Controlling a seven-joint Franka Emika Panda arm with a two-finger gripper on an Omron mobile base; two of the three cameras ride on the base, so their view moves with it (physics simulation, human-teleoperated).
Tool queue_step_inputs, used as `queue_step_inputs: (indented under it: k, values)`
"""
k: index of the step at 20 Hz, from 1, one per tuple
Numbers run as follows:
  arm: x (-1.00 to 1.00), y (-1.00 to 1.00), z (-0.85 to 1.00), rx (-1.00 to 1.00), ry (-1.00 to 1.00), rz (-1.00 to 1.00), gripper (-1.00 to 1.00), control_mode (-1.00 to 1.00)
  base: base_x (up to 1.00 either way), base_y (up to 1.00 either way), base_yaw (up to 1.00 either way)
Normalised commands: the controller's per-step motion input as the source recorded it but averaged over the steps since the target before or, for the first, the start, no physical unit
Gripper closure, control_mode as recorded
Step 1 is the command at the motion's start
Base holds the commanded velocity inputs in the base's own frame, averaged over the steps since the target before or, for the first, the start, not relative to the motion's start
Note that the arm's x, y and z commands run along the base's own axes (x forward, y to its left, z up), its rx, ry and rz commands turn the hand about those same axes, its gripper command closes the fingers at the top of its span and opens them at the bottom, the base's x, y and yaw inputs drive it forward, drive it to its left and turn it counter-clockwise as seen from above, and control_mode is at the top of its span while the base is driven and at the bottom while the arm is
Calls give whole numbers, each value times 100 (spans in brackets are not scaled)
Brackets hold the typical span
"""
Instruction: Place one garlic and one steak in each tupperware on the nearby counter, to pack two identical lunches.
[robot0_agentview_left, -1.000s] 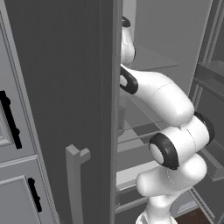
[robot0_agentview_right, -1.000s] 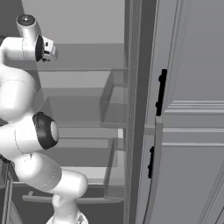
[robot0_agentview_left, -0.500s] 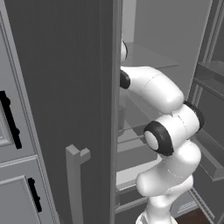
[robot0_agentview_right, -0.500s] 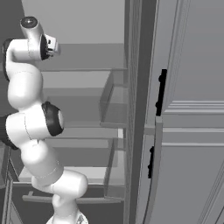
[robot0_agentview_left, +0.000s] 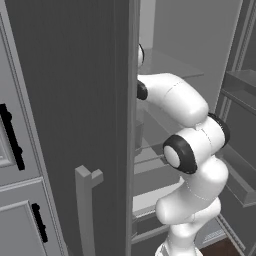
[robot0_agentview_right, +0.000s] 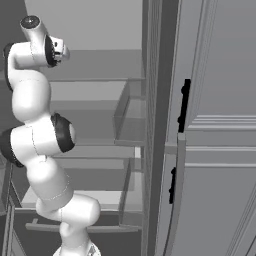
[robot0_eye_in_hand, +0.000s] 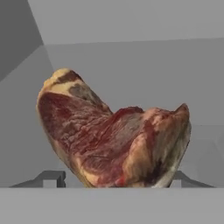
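- steak (robot0_eye_in_hand: 114, 146) sits dead centre between the claw (robot0_eye_in_hand: 117, 178) tips, right up close, inside the fridge (robot0_eye_in_hand: 131, 65)
- long axis runs tip to tip
- claw partly apart; contact unclear

steak (robot0_eye_in_hand: 111, 146) is dark red with pale streaks and a tan fat edge; fridge door (robot0_agentview_left: 70, 100) is plain dark grey

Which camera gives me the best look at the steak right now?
The hand view: the steak sits large and close, red with pale fat edges, between the gripper fingertips. In both base views the fridge door and the arm are in view, but I can't make out the steak.
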Motion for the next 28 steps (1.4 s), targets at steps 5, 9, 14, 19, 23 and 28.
queue_step_inputs:
  k: [5,9,14,19,23,28]
  values:
    - [8,0,-19,0,-10,0,100,-100,0,0,0]
    - [-62,-43,-1,19,-31,0,100,-100,0,0,0]
    - [-100,-85,0,40,-52,0,100,-100,0,0,0]
    - [-100,-92,-5,36,-39,0,100,-100,0,0,0]
    - [-100,-97,74,24,-13,0,100,-100,0,0,0]
    - [-100,-77,-24,-17,19,0,100,-100,0,0,0]
